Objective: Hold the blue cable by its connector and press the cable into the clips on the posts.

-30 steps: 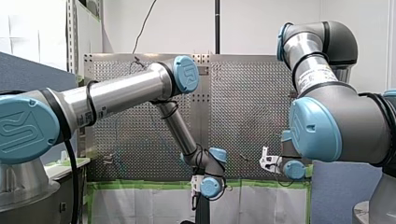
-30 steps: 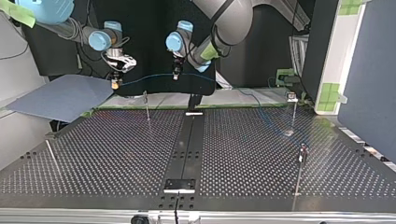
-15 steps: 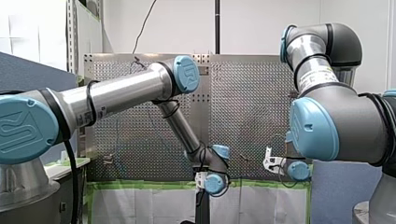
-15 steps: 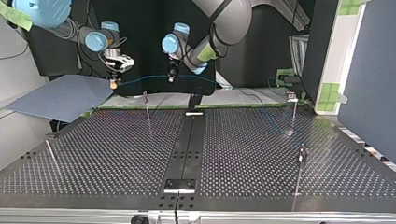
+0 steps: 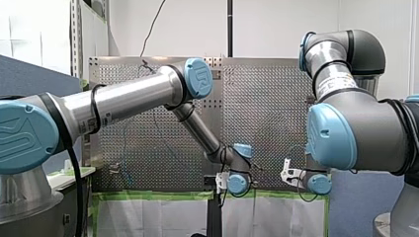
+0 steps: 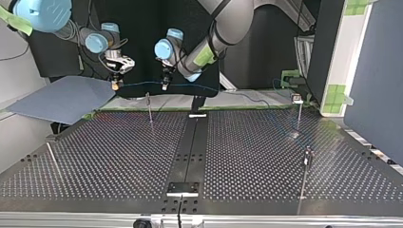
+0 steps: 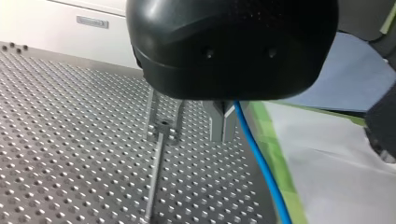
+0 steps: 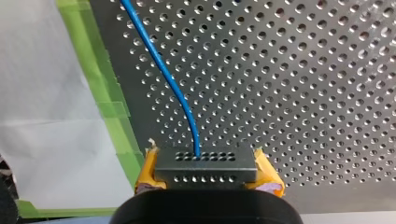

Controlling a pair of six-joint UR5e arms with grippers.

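In the right wrist view my right gripper [image 8: 206, 161] is shut on a dark grey connector [image 8: 205, 171], gripped between its yellow pads [image 8: 146, 176]. The blue cable [image 8: 161, 65] leaves the connector and runs ahead over the perforated table. In the top view my right gripper [image 6: 115, 86] hangs at the far left and my left gripper [image 6: 164, 86] is beside it, with the cable [image 6: 140, 83] stretched between them above a thin post [image 6: 149, 107]. My left gripper [image 7: 222, 136] has its metal fingers shut on the cable [image 7: 261, 168], next to a clip post [image 7: 155, 172].
More posts stand at the top view's right [image 6: 299, 111] [image 6: 306, 164] and a thin rod at its left [image 6: 52, 159]. A grey-blue sheet [image 6: 62, 97] lies beyond the table's [image 6: 119, 156] far left corner. Green tape [image 8: 105, 107] edges the table's far side.
Both grippers have moved toward the top view's left, carrying the stretched cable with them. My left gripper now hangs just short of the far post. Both grips are unchanged.
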